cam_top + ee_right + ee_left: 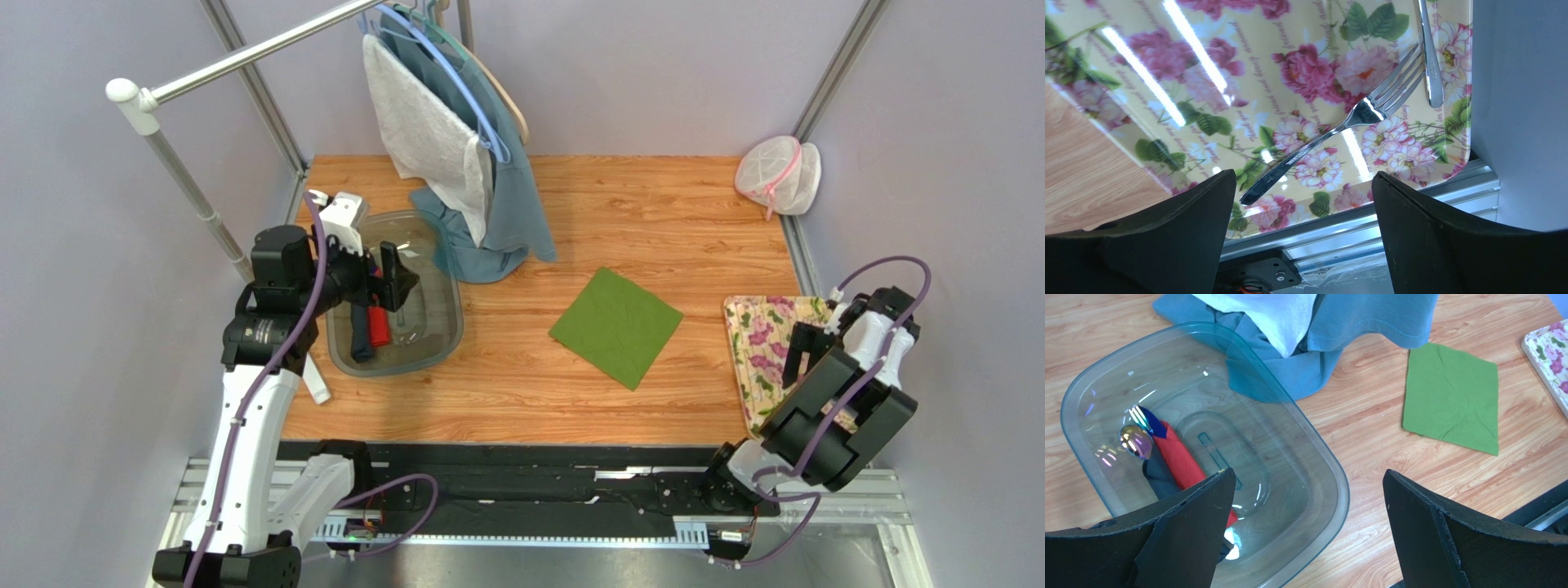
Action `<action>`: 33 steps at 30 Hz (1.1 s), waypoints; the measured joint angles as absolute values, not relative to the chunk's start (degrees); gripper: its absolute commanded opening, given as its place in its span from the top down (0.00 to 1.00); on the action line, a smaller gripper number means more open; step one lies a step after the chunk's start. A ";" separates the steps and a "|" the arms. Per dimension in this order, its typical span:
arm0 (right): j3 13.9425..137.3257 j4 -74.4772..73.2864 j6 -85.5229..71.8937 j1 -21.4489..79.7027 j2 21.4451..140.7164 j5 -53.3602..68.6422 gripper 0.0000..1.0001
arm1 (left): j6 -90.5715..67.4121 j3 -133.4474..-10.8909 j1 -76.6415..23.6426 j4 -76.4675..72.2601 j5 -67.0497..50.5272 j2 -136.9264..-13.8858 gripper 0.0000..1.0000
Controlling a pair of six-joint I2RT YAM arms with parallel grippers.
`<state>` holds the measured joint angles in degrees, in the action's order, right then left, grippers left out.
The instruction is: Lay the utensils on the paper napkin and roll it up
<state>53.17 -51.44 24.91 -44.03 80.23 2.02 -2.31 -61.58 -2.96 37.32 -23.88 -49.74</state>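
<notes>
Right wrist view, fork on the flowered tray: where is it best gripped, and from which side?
Probably mid-handle, from straight above, jaws across the shaft. The fork lies flat on the flowered tray, so no side approach gets under it. The handle is narrow and clear of the second utensil beside the tines.

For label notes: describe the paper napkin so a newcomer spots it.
On the wooden table, look between the clear tub at left and the flowered tray at right. The paper napkin lies flat, the only plain grass-green square; the hanging garment is teal-blue.
</notes>
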 measured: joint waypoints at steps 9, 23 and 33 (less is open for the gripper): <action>52.73 -45.91 25.50 -50.28 87.88 2.50 0.20 | -2.79 -59.75 -2.96 35.29 -25.71 -49.63 0.01; 56.73 -44.53 25.61 -50.35 94.54 7.88 0.26 | -2.92 -59.11 -2.96 34.39 -27.03 -49.60 0.01; 59.48 -43.86 27.05 -49.76 96.84 12.36 0.46 | -2.63 -57.69 -2.96 33.98 -29.08 -49.06 0.01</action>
<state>59.48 -43.86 27.05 -49.76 96.84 12.36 -2.63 -57.69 -2.96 33.98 -29.08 -49.06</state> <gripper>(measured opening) 0.586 0.990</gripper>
